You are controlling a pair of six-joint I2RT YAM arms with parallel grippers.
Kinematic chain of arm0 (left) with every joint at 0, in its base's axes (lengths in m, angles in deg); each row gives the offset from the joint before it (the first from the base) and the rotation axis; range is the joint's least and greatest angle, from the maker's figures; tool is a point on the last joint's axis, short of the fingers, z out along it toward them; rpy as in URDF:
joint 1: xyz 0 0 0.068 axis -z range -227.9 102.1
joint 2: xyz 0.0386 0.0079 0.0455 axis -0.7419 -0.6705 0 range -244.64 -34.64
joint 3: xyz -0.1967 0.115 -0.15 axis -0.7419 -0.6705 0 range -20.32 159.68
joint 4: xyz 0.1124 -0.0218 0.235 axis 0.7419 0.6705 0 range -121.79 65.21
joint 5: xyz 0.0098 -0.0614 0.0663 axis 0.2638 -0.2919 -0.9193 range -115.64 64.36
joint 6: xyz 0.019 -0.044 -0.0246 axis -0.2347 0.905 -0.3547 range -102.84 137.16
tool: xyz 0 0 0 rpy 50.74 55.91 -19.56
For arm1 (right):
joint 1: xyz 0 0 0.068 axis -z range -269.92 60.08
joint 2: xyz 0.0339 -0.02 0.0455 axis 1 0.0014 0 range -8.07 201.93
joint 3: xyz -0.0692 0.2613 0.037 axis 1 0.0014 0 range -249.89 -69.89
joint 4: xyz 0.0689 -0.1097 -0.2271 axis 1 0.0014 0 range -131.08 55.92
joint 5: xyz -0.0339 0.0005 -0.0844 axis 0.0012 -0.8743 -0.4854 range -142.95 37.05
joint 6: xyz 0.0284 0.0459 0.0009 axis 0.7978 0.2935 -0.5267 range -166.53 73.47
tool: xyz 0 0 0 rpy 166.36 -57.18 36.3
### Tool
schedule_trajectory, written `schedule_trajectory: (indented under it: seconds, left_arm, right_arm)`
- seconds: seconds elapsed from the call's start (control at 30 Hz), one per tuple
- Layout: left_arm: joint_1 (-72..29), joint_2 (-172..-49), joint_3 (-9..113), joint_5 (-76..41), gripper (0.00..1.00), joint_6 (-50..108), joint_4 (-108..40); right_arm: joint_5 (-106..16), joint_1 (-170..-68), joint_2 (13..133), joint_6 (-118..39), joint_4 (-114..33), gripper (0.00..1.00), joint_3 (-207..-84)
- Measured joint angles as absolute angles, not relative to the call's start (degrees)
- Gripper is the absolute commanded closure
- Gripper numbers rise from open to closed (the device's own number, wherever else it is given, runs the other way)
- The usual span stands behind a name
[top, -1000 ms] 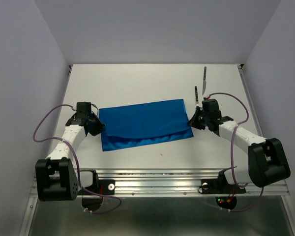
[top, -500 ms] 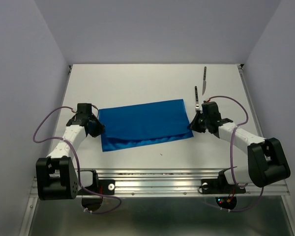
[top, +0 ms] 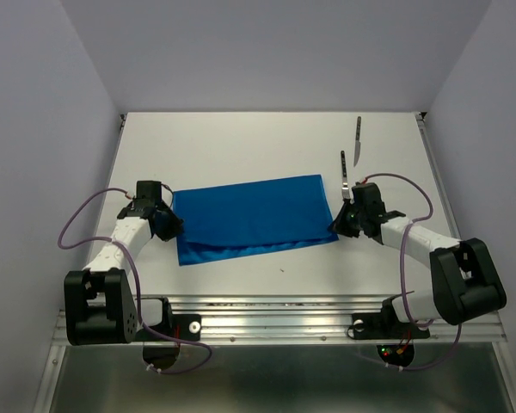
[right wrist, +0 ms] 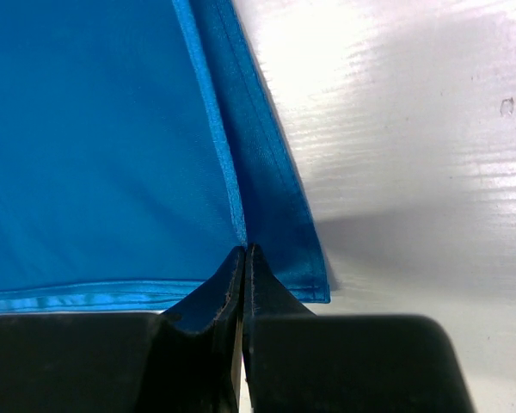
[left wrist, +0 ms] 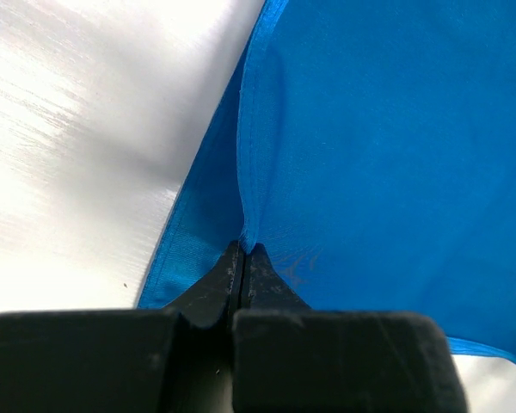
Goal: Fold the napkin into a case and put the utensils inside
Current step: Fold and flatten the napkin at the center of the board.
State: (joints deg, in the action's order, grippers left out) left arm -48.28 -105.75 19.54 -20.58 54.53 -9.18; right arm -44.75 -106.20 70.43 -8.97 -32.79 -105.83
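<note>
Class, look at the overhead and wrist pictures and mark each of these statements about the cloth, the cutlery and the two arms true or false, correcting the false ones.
1. The left fingers are closed on the left edge of the napkin. True.
2. The right fingers hang open above the table. False: they are closed on the napkin's right edge.
3. The utensils are tucked inside the napkin. False: both lie on the bare table, past the napkin's far right corner.
4. The napkin lies with one layer over another. True: a strip of the lower layer shows along the near edge.
</note>
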Motion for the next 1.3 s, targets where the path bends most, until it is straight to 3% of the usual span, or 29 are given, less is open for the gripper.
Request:
schedule_trajectory:
  seconds: [1.17,1.23,1.27,1.3]
  left_arm:
    - [-48.3,-102.3,20.7,-21.6,1.00,54.7,-3.9]
    - [-48.3,-102.3,20.7,-21.5,0.88,54.7,-3.8]
    - [-48.3,-102.4,20.7,-21.4,0.57,54.7,-3.8]
    - [-48.3,-102.4,20.7,-21.3,0.41,54.7,-3.8]
  right_arm:
    - [-45.2,-106.2,65.2,-8.1,-31.1,0.99,-105.5]
    - [-45.2,-106.2,65.2,-8.1,-31.2,0.96,-105.3]
    - [-45.1,-106.2,65.2,-8.1,-31.3,0.89,-105.1]
    - [-45.1,-106.2,65.3,-8.1,-31.3,0.77,-104.9]
